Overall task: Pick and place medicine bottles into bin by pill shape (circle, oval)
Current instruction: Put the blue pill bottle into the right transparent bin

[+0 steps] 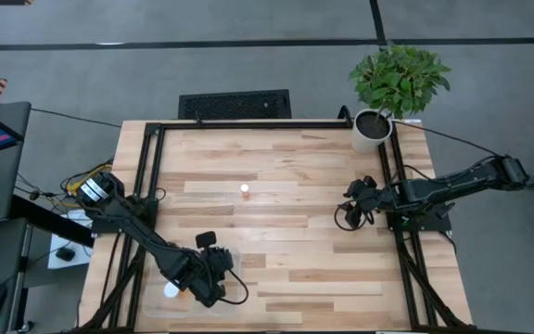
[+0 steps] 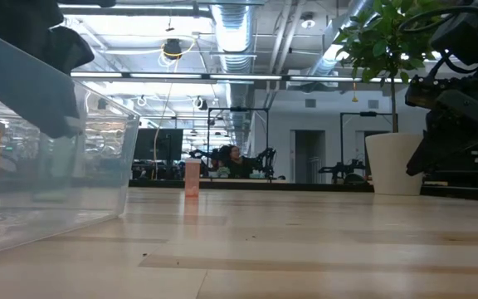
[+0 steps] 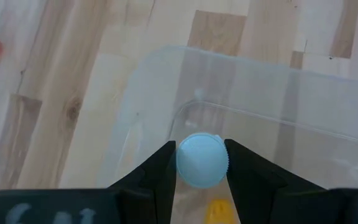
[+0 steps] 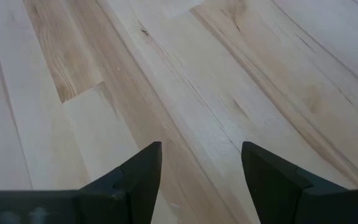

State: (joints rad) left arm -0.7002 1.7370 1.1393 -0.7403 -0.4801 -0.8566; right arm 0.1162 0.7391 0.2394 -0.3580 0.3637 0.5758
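Clear bin (image 3: 272, 93) sits under and ahead of the left gripper (image 3: 201, 163), which clamps a white-capped bottle (image 3: 202, 160) over it. Risk: letting go too high, so the bottle bounces out or lands in the wrong compartment. One bottle (image 1: 245, 191) stands well apart mid-table. Right gripper (image 4: 201, 168) is spread, empty.

No text, label, brand, number or sign can be read in any of the views; the cap held in the left wrist view is blank, and a mark on the base of the left arm in the high view is too small to be made out
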